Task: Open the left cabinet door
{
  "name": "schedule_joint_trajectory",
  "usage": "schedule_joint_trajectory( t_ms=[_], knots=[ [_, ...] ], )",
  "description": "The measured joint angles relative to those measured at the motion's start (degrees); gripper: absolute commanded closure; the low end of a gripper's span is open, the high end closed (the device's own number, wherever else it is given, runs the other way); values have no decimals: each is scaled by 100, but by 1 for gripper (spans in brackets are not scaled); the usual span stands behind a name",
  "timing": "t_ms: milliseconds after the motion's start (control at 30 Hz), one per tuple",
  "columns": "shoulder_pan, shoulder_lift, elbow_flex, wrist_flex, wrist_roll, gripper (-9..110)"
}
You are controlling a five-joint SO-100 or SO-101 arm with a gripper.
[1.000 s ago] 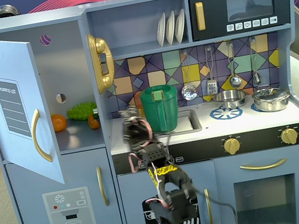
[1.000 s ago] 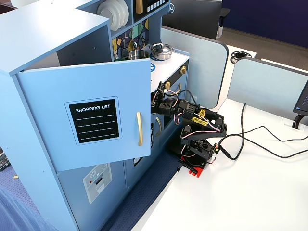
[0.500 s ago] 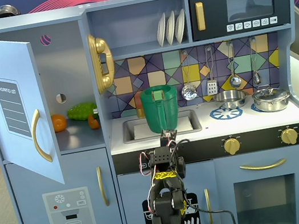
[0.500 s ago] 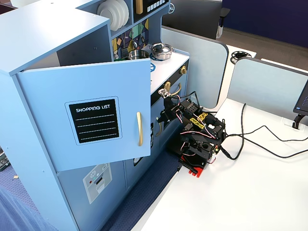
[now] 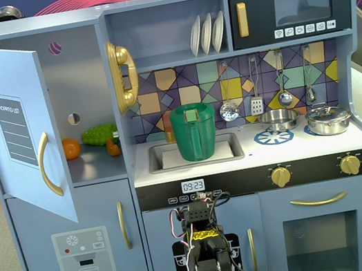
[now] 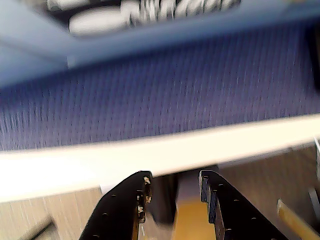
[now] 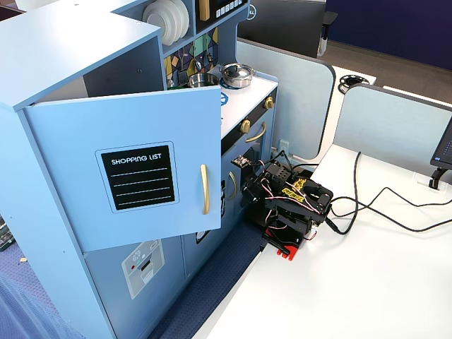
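Note:
The left cabinet door, blue-grey with a black "SHOPPING LIST" panel and a curved gold handle, stands swung wide open. It also shows in the other fixed view with its handle. The arm sits folded low on the white table in front of the kitchen, well right of the door and apart from it. In the blurred wrist view my gripper has its black jaws apart with nothing between them, pointing at the table edge and the blue carpet.
An orange and a green toy vegetable lie inside the open cabinet. Below is the door with the water-dispenser graphic. A green pitcher stands in the sink. Black cables run over the white table.

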Motion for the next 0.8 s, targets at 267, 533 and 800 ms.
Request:
schedule_joint_trajectory(
  t_ms=[267,533,800],
  knots=[
    [-132,105,-26,413,-809,101],
    [-246,141,-18,413,-773,101],
    [-246,141,-18,413,-624,101]
  ],
)
